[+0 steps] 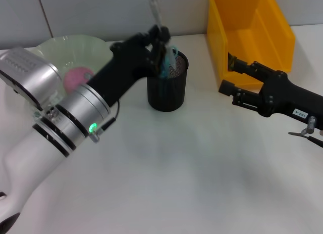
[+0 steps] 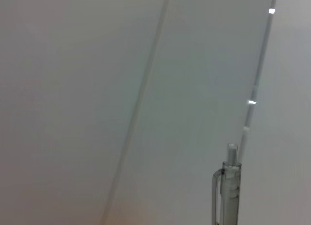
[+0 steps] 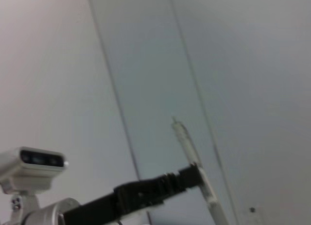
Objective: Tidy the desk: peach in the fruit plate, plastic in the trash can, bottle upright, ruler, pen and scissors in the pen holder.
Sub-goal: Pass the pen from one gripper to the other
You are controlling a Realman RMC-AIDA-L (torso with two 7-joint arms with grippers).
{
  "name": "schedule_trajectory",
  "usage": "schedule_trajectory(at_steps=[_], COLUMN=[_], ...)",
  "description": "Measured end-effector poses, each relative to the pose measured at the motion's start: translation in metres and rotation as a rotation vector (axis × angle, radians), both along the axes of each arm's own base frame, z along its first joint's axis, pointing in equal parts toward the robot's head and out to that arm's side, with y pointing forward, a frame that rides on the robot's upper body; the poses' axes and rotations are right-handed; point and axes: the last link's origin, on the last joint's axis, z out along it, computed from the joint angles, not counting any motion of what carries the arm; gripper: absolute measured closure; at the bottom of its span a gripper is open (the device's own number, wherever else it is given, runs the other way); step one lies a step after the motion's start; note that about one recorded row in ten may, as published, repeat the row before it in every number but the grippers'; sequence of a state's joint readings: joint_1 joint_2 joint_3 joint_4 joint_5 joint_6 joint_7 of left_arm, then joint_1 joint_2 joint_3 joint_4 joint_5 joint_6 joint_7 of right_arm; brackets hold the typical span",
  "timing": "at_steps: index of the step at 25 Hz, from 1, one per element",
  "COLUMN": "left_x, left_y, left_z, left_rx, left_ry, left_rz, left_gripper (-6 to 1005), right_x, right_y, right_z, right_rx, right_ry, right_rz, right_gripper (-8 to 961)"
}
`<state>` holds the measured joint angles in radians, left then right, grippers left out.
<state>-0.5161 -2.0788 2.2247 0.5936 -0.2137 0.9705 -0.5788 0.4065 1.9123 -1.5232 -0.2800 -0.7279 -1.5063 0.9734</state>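
Observation:
My left gripper (image 1: 161,41) is shut on a clear pen (image 1: 154,10) and holds it upright just above the rim of the black mesh pen holder (image 1: 167,92). The pen's lower part shows below the fingers. Teal scissors handles (image 1: 172,56) stick out of the holder. The pen's clicker end shows in the left wrist view (image 2: 229,186). The right wrist view shows the pen (image 3: 188,146) held by my left gripper (image 3: 197,177). A pink peach (image 1: 77,77) lies in the clear fruit plate (image 1: 65,44) at the back left. My right gripper (image 1: 228,75) is open and empty beside the yellow bin.
A yellow bin (image 1: 252,29) stands at the back right, against the wall. My left arm (image 1: 75,112) crosses over the plate's front side. The bottle, the plastic and the ruler are not in view.

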Motion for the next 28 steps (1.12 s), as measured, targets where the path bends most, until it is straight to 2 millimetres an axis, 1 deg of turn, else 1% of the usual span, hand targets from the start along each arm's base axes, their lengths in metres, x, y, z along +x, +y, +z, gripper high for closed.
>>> schedule_trajectory(at_steps=[2,3,5,7,11,13,14,17,22,28], left_x=[-0.001,-0.001,-0.007,-0.009,-0.006,-0.006,-0.002,0.001,0.003,-0.001], left_y=[-0.004,-0.004,-0.011,-0.014,-0.02,-0.02,-0.021,-0.022,-0.024,-0.028], left_z=[-0.003,-0.003,-0.006,-0.006,-0.005,-0.005,-0.005,-0.006,-0.007,-0.003], left_rx=[-0.048,-0.048,-0.103,-0.118,-0.141,-0.141,-0.175,-0.192,-0.196,-0.206], left_ry=[0.0,0.0,0.006,0.007,0.0,0.0,0.026,0.06,0.071,0.076], left_rz=[-0.012,-0.012,-0.012,-0.016,-0.068,-0.068,-0.114,-0.154,-0.179,-0.2], left_gripper=[850,850,850,850,850,850,850,850,849,849], right_x=[-0.004,-0.004,-0.005,-0.004,-0.005,-0.007,-0.009,-0.013,-0.018,-0.026], right_y=[0.0,0.0,0.001,0.002,0.003,0.005,0.005,0.008,0.01,0.012], right_z=[0.005,0.005,0.01,0.012,0.009,0.007,0.006,0.0,-0.001,-0.005], right_rx=[0.003,0.003,0.021,0.012,-0.031,-0.038,-0.038,-0.055,-0.055,-0.045], right_ry=[-0.005,-0.005,-0.007,-0.051,-0.12,-0.155,-0.171,-0.245,-0.269,-0.285], right_rz=[0.036,0.036,0.046,0.067,0.1,0.121,0.131,0.166,0.188,0.213], right_gripper=[128,128,128,127,134,139,141,148,160,174])
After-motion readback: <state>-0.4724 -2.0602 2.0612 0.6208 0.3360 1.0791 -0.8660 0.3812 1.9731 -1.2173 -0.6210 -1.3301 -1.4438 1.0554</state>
